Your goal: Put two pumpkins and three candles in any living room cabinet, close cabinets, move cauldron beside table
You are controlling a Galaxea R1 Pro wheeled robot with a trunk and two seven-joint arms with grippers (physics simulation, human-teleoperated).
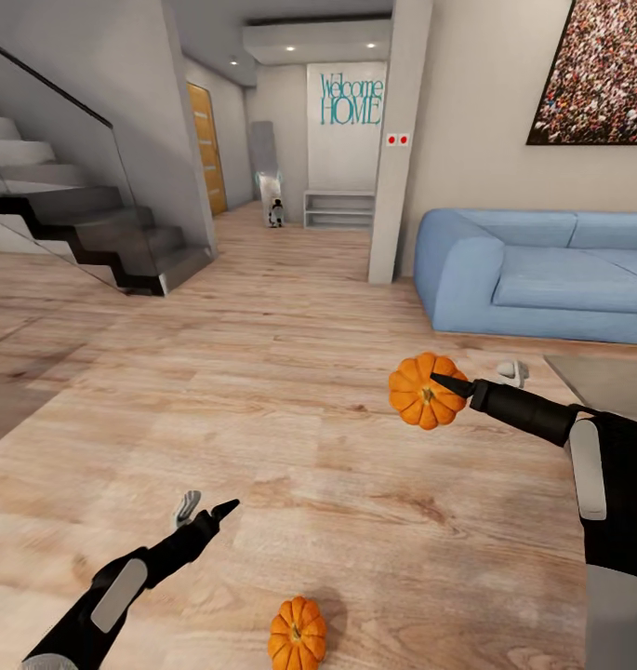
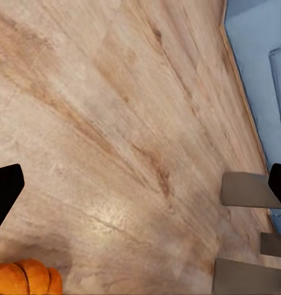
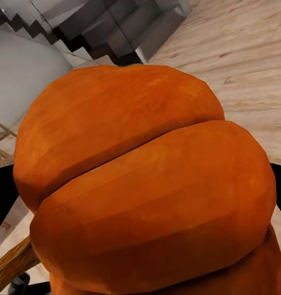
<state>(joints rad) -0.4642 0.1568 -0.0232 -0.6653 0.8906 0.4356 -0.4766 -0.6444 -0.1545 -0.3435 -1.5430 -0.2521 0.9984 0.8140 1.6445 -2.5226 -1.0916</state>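
One orange ribbed pumpkin (image 1: 416, 395) hangs above the wooden floor at the right, with my right gripper (image 1: 445, 383) shut on it. In the right wrist view this pumpkin (image 3: 146, 184) bulges close to the camera between the dark fingers. A second pumpkin (image 1: 298, 635) lies on the floor near the lower edge of the head view, and part of it (image 2: 26, 279) shows in the left wrist view. My left gripper (image 1: 208, 510) hovers over the floor up and to the left of that pumpkin. It is open and holds nothing.
A blue sofa (image 1: 541, 274) stands at the right, with a low grey table before it. Stairs (image 1: 86, 223) rise at the left. A pillar (image 1: 397, 140) stands ahead, beside a hallway.
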